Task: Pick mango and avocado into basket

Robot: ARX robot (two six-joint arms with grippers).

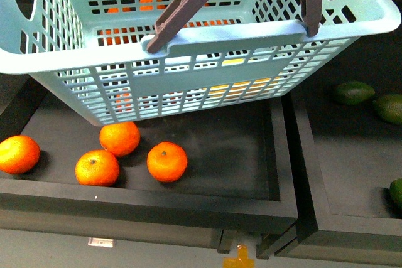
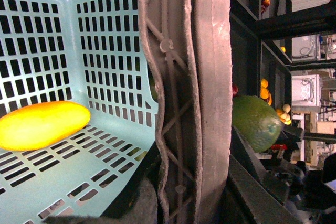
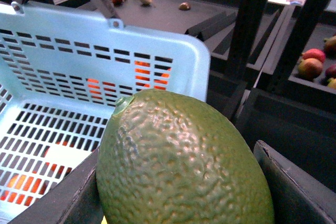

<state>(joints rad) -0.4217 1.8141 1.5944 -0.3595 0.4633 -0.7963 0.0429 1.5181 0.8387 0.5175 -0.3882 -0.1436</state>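
1. The left gripper [image 2: 191,203] is clenched on the basket [image 1: 188,42]. In the left wrist view one brown handle [image 2: 194,77] runs straight between its two dark fingers [image 2: 137,203].
2. The front view shows neither arm. The basket hangs tilted above the far part of the left black tray [image 1: 245,155], with both handles rising out of the top of the picture.
3. The mango [image 2: 42,124] lies on its side on the basket's slotted floor, close to a wall.
4. The right gripper [image 3: 184,187] grasps the avocado [image 3: 178,161], with a dark finger [image 3: 63,198] pressed against each side of the fruit.
5. The right wrist looks along the avocado into the open basket. The fruit is held near the basket's rim by one corner. I cannot tell whether it is past the rim.
6. From the left wrist, the avocado shows just beyond the gripped handle.
7. Four oranges [image 1: 167,161] sit towards the front edge of the left tray, under and in front of the basket.
8. More green fruits [image 1: 353,92] lie towards the right edge of the right tray.
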